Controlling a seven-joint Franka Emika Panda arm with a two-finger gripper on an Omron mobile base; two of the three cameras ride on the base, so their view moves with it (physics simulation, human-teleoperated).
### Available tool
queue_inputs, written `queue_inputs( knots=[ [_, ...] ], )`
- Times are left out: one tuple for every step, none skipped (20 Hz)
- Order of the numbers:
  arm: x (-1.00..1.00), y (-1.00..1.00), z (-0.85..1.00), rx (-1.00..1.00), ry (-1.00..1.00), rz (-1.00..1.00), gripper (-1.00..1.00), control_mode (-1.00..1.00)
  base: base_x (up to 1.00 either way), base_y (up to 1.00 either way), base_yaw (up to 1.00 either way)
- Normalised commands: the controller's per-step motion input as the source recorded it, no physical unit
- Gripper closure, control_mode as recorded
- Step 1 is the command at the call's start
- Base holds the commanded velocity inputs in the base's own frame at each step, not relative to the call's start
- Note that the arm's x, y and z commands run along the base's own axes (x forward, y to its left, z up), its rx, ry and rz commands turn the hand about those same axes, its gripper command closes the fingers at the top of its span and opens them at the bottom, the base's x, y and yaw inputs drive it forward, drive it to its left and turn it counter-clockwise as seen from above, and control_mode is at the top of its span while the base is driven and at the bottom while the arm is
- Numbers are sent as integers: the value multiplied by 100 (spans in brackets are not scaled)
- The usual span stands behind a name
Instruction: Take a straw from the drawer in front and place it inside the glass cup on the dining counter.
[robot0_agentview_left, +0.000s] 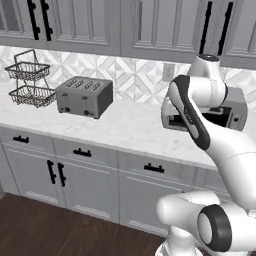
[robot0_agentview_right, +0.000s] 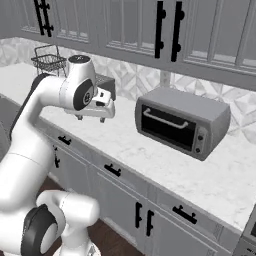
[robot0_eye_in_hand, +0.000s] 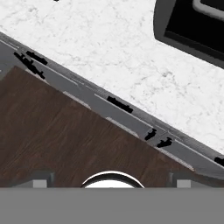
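Still at the approach step: gripper (robot0_agentview_right: 95, 116) raised over the floor in front of the marble worktop (robot0_agentview_right: 165, 165), empty, finger gap unreadable. Next: descend toward the closed drawer (robot0_agentview_left: 154, 168) handle at the centre of the hand view.

Glossy white rounded arm (robot0_agentview_left: 200, 115) with dark joints.

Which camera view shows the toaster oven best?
The right base view: the toaster oven stands whole on the worktop, with its dark glass door, handle and knobs in plain sight. In the left base view the arm covers most of the oven. The hand view catches just a dark corner of it at the top right.
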Motion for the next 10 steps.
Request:
queue_inputs(
  knots=[
    [0,0,0,0,0,0,-100,100,0,-66,53],
    [0,0,0,0,0,0,-100,100,0,-65,53],
    [0,0,0,0,0,0,-100,100,0,-65,53],
    [0,0,0,0,0,0,-100,100,0,-67,53],
    [0,0,0,0,0,0,-100,100,0,-70,52],
    [0,0,0,0,0,0,-100,100,0,-72,52],
    [0,0,0,0,0,0,-100,100,-3,-73,51],
    [0,0,0,0,0,0,-100,100,-9,-75,51],
    [0,0,0,0,0,0,-100,100,-15,-76,50],
    [0,0,0,0,0,0,-100,100,-16,-76,50]
  ],
)
